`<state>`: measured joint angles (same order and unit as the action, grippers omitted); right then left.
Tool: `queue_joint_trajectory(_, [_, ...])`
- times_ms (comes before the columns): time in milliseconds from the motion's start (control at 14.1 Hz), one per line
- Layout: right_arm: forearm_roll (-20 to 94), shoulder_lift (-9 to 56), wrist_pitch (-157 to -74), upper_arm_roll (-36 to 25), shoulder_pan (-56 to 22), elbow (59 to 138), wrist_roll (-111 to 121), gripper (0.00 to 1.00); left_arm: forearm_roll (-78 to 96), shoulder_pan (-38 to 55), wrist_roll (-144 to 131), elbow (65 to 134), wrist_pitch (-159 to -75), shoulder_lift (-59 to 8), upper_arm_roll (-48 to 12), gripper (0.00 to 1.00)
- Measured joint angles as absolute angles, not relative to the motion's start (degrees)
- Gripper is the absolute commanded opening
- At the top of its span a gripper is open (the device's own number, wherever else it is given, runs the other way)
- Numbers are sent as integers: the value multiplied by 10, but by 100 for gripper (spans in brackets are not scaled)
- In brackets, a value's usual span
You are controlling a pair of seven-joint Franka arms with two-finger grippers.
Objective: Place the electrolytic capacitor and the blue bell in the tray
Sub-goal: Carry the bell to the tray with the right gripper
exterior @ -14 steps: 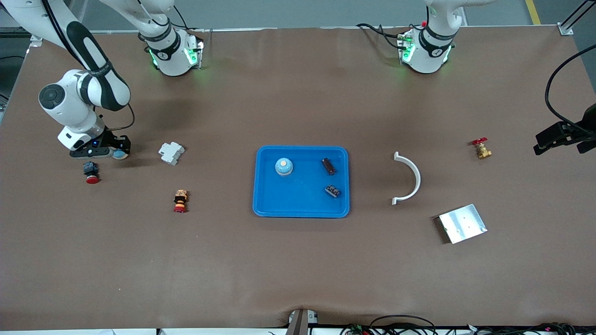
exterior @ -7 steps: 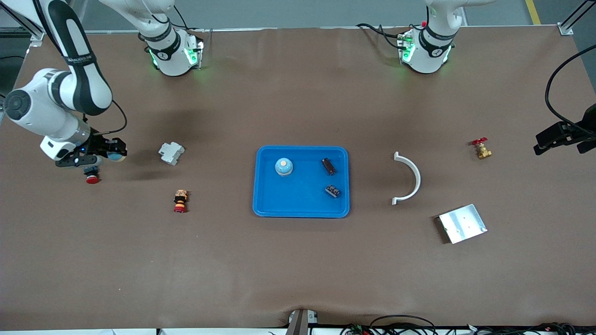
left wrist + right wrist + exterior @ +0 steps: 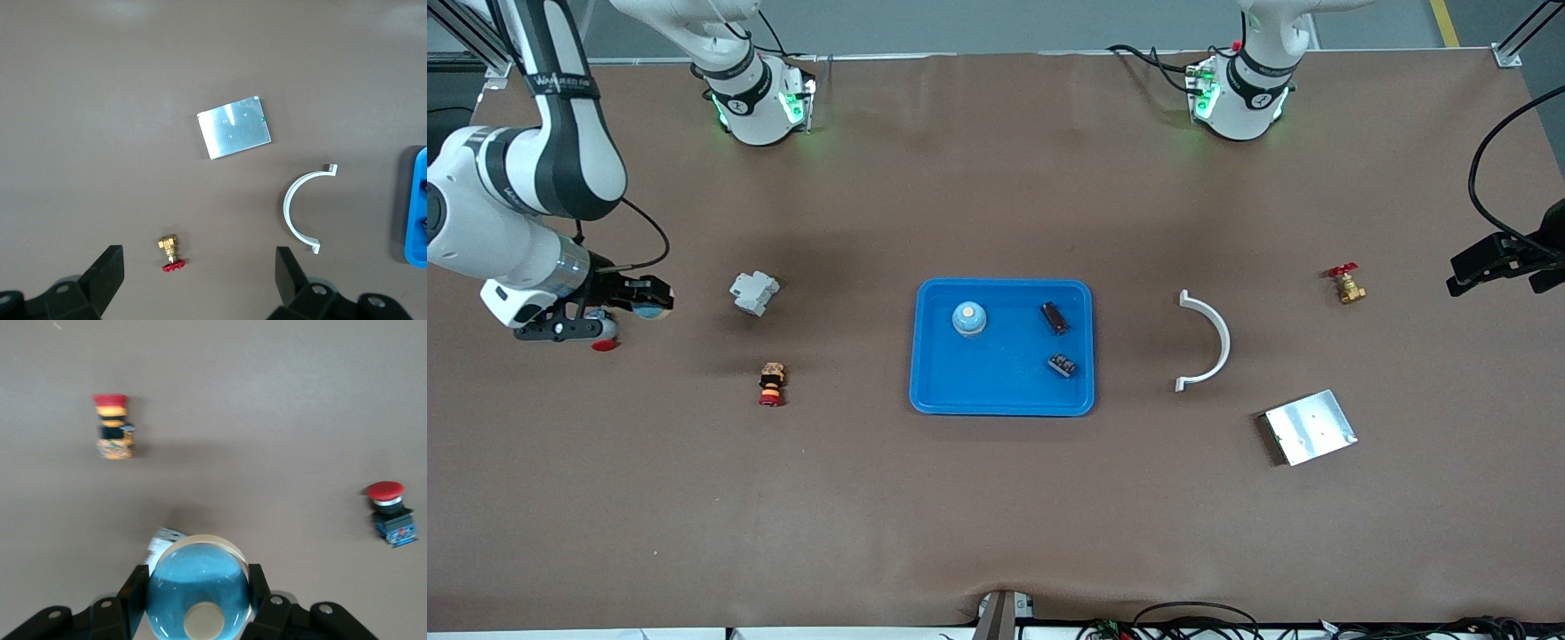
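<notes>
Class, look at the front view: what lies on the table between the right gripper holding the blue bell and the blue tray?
The front view shows the white block lying between the right gripper and the tray.

Blue bell (image 3: 197, 590) held aloft; bright-blue tray (image 3: 1001, 391) lies mid-table.

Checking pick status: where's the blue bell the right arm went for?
The blue bell is held in the right gripper, in the air at the right arm's end of the table, over bare table beside the red push button.
</notes>
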<state>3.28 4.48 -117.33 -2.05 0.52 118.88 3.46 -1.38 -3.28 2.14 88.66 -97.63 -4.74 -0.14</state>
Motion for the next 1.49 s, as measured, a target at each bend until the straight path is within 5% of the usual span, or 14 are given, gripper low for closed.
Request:
queue_joint_trajectory(778, [33, 65, -1171, -18, -195, 1116, -298, 0, -14, -33, 21, 887, -976, -47, -1, 100])
queue_joint_trajectory(1485, [32, 226, -1222, -19, -316, 999, -479, 0, -14, -33, 21, 887, -976, -48, -1, 100])
